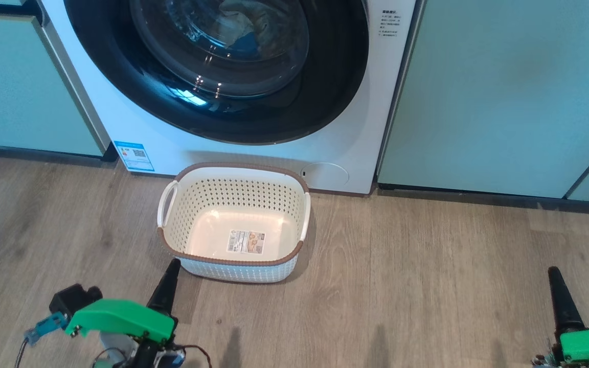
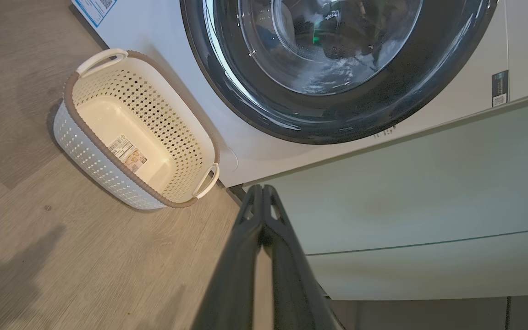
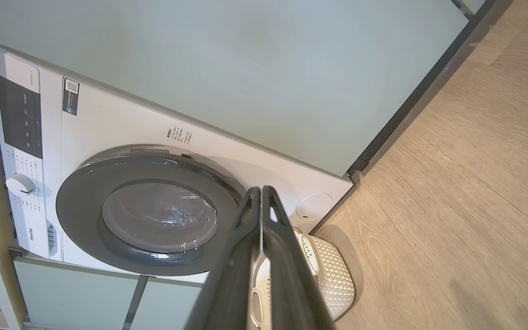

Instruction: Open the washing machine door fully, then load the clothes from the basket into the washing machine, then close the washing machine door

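Note:
The washing machine fills the top of the head view, and the washing machine door lies shut against its front. Through the glass I see pale fabric with a blue patch, the clothes, inside the drum. The basket stands on the floor just before the machine and holds only its label sticker. My left gripper is shut and empty near the basket's front left corner. Far off to the right, my right gripper is shut and empty. The left wrist view shows my left gripper, the basket and the door. In the right wrist view are my right gripper, the door and the basket.
Pale green cabinets flank the machine on both sides. Low on its front are a blue energy sticker and a round service flap. A control panel with a white knob is in the right wrist view. The wooden floor stretches right of the basket.

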{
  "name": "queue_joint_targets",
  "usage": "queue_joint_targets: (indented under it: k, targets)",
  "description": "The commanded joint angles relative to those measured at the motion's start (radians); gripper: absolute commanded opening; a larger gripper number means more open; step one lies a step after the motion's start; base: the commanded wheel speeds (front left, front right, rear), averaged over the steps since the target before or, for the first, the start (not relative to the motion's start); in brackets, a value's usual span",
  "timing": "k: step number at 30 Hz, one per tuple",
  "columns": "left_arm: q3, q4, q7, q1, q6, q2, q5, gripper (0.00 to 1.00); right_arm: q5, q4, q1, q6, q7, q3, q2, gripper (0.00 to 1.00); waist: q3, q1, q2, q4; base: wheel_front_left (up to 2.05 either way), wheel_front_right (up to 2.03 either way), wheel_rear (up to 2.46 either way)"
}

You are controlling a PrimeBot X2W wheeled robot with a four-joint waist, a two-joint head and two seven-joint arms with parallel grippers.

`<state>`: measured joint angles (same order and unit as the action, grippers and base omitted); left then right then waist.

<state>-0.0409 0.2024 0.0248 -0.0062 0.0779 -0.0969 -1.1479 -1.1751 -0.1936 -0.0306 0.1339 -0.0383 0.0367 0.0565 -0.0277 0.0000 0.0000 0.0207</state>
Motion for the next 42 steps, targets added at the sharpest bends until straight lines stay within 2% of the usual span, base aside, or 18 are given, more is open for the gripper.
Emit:
queue_joint_targets:
  k: [1, 42]
  targets:
    - [0.032, -0.024, -0.008, -0.057, 0.011, -0.005, -0.031, 0.00, -0.032, 0.023, 0.061, -0.002, 0.008, -0.004, 0.024, 0.00, 0.001, 0.0000, 0.0000, -0.001, 0.00, 0.00, 0.00]
    - [0.125, 0.042, -0.114, -0.099, 0.053, 0.025, -0.485, 0.00, -0.467, -0.049, 0.135, -0.003, 0.119, 0.037, 0.023, 0.00, 0.024, 0.0000, 0.0000, -0.021, 0.00, 0.00, 0.00]
